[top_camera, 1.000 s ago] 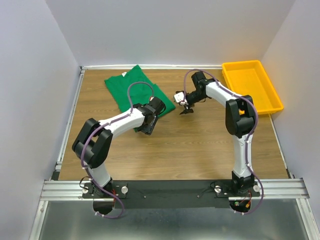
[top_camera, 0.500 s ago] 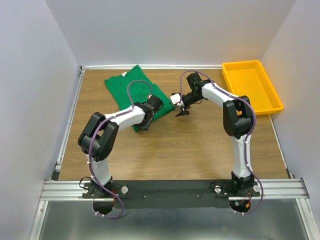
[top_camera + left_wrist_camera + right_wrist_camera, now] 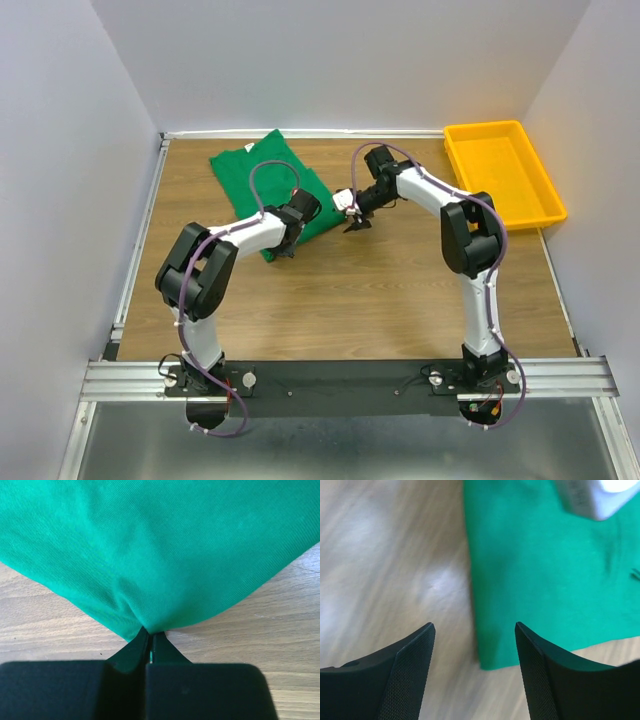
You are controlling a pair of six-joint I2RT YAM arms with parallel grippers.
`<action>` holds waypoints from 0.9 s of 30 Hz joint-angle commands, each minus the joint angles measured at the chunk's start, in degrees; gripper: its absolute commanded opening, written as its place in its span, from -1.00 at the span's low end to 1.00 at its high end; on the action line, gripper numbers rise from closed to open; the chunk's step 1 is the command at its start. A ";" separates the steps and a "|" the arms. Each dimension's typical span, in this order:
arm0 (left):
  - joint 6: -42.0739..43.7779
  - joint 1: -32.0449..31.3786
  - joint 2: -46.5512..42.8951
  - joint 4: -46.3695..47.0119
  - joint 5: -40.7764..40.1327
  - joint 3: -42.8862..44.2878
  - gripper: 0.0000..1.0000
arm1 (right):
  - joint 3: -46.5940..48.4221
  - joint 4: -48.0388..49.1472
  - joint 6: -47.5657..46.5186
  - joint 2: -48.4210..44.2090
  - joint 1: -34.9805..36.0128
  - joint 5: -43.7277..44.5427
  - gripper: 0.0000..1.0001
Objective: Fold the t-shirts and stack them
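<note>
From above, a green shirt [image 3: 238, 170] lay at the far left of the table [image 3: 400, 290], well apart from a yellow tray [image 3: 500, 170] at the far right. The left gripper [image 3: 283, 247] sat at the shirt's near corner. Only its wrist camera showed the jaws clenched on a point of cloth that puckered toward them. The right gripper [image 3: 355, 222] hung by the shirt's right edge. Its own blurred view showed the fingers spread, holding nothing, above the cloth's corner and bare wood.
</note>
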 commanded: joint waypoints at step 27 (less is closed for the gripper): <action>-1.91 0.19 -6.44 4.26 14.78 -5.40 -1.00 | -11.11 15.68 4.18 -3.00 3.22 12.77 -0.99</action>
